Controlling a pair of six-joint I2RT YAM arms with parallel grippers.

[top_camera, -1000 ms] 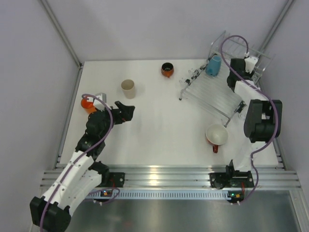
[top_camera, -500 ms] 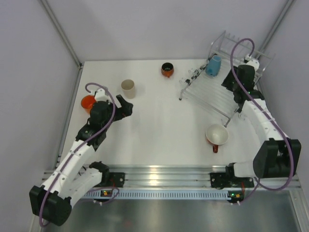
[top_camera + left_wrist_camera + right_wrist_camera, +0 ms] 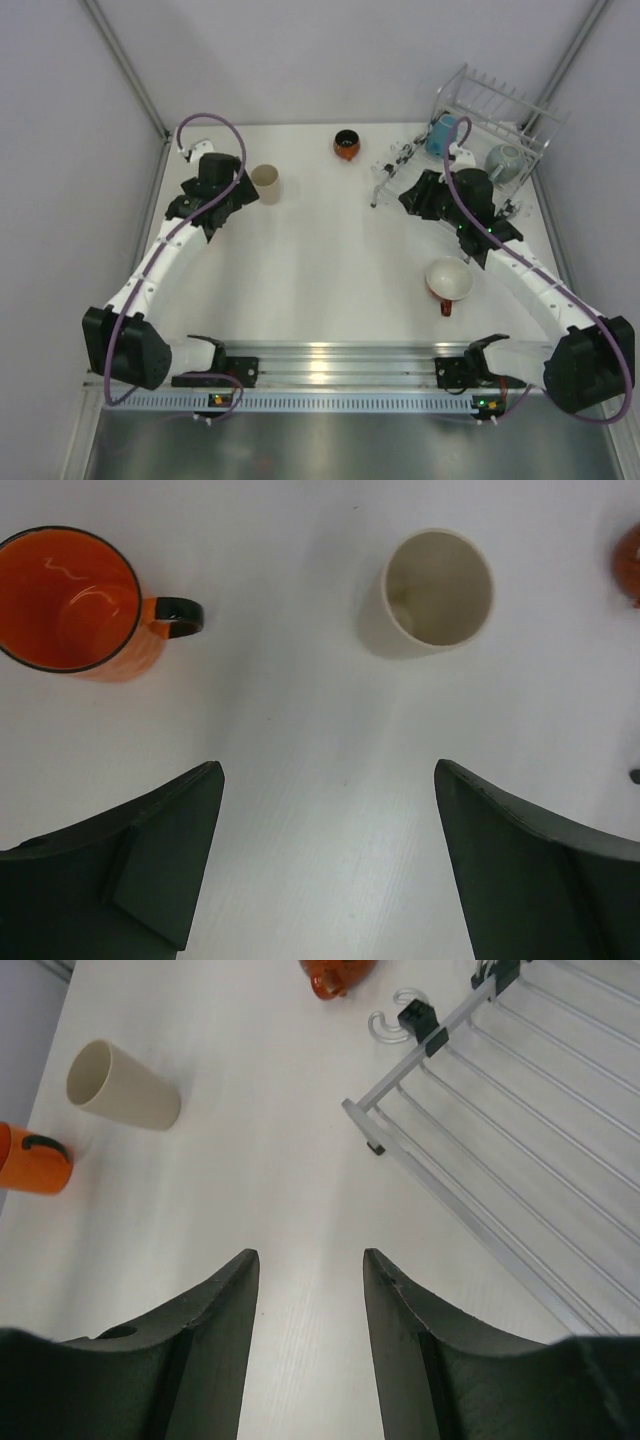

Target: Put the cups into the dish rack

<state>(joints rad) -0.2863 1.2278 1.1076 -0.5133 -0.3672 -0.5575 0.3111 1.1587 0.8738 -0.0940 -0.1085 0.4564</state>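
Observation:
The dish rack (image 3: 495,100) stands at the back right and holds a light blue cup (image 3: 441,135) and a grey mug (image 3: 505,160). A beige tumbler (image 3: 266,184) and a dark-and-orange cup (image 3: 346,144) stand on the table, and a red mug with a white inside (image 3: 449,280) stands in front of the rack. My left gripper (image 3: 325,770) is open and empty, above the table just short of the orange mug (image 3: 70,600) and the tumbler (image 3: 438,588); my left arm (image 3: 222,205) hides the orange mug from above. My right gripper (image 3: 310,1255) is open and empty, beside the rack's left corner (image 3: 520,1120).
The right wrist view also shows the tumbler (image 3: 122,1087), the orange mug (image 3: 30,1160) and the dark-and-orange cup (image 3: 335,972). Grey walls close the table's left, back and right sides. A metal rail (image 3: 330,360) runs along the near edge.
My left arm has swung to the back left and now covers the orange mug. My right arm has drawn back from the rack toward the left, and the grey mug now shows in the rack.

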